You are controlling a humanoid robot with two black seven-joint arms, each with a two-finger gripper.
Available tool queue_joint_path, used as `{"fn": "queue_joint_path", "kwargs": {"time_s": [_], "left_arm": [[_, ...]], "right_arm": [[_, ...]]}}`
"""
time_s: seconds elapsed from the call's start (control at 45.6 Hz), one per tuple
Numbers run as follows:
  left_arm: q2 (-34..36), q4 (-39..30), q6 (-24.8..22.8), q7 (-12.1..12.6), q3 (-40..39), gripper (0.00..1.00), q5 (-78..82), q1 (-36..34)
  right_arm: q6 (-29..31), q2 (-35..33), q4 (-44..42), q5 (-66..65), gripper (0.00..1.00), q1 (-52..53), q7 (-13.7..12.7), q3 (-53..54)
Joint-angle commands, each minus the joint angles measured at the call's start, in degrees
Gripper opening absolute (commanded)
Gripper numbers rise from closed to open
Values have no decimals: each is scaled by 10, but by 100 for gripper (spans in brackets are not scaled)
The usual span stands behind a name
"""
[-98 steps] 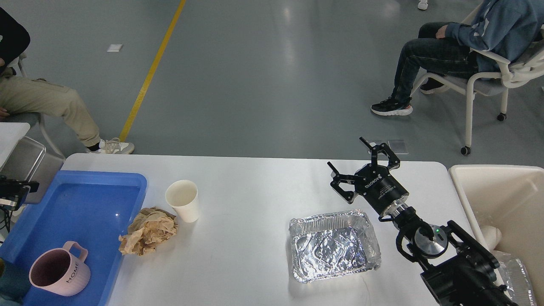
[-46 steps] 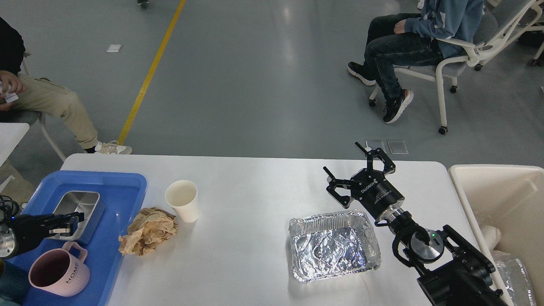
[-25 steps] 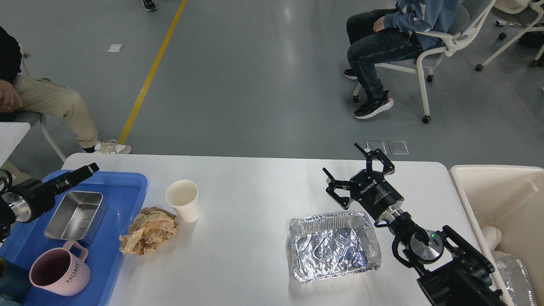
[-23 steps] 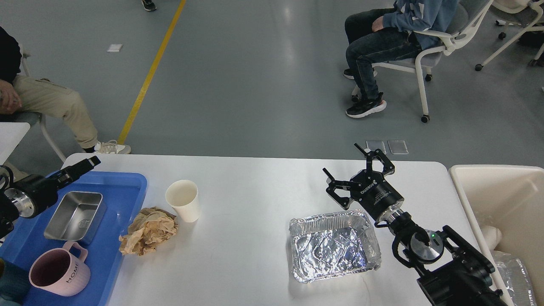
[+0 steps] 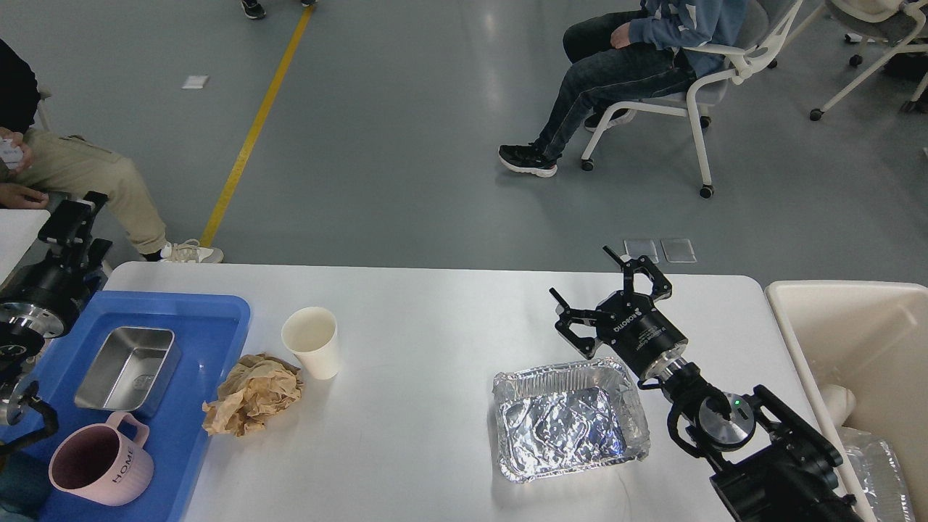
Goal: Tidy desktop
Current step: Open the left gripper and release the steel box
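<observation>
White worktop (image 5: 435,406) with rounded corners fills the lower half of the head view, carrying a crumpled foil tray (image 5: 569,419) right of centre, a white paper cup (image 5: 313,341) standing upright left of centre, and a wad of brown paper (image 5: 254,394) just beside the cup's base. A blue tray (image 5: 210,341) sits on the worktop's left end, holding a steel container (image 5: 129,368) and a pink mug (image 5: 98,465) marked HOME. The right tool (image 5: 607,290) hovers just beyond the foil tray's far edge, fingers spread wide and holding nothing. The left tool (image 5: 69,221) rises past the worktop's left corner, seen dark and end-on; its state cannot be told. A cream bin (image 5: 797,304) stands at the right end. Two seated people occupy the grey floor beyond.
</observation>
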Motion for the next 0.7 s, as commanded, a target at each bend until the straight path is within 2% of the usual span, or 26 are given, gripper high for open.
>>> {"fn": "queue_joint_path", "kwargs": {"time_s": [0.0, 0.11, 0.416, 0.548, 0.679], "left_arm": [[0, -3, -34, 36, -34, 94, -61, 17], [-1, -3, -73, 65, -62, 94, -93, 27], [-29, -3, -175, 96, -178, 97, -138, 68], [-48, -3, -190, 99, -188, 97, -139, 73], [-68, -3, -185, 86, -191, 97, -140, 73]], "right_arm": [[0, 2, -3, 0, 100, 0, 0, 1], [-1, 3, -3, 0, 100, 0, 0, 1], [-1, 4, -5, 0, 100, 0, 4, 1], [0, 11, -4, 0, 100, -4, 5, 4], [0, 14, 1, 3, 100, -9, 5, 17]]}}
